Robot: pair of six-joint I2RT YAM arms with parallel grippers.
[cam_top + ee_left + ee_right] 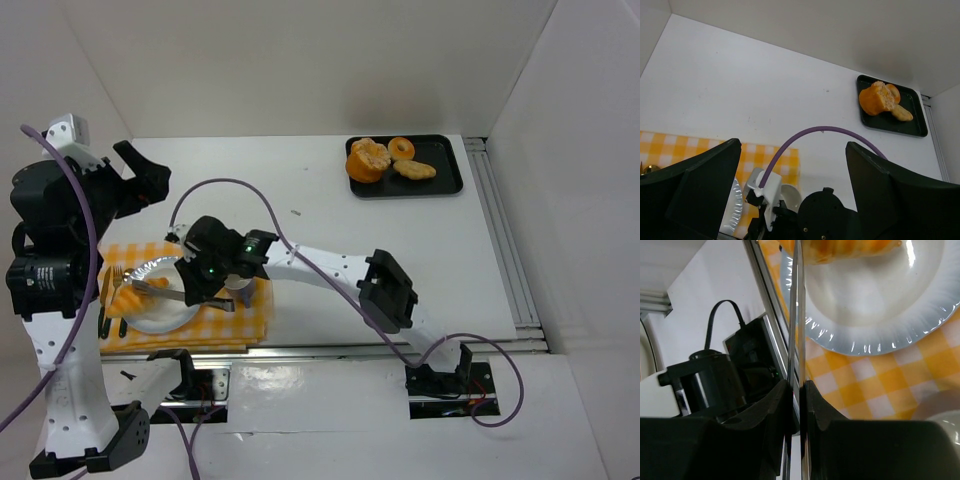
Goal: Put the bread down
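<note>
Right gripper (799, 390) nearly closed, clamped on thin metal tongs (796, 315). Tong tips meet the bread (840, 250) over the white plate (880, 325), on checked cloth (880, 385) at the table's near left.

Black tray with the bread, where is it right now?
Seen from above, the black tray sits at the far right of the table, well apart from the white plate on the checked cloth at the near left.

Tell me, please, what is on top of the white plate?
An orange bread piece lies over the plate, at the tips of metal tongs held by the right claw. Whether it touches the plate cannot be seen.
</note>
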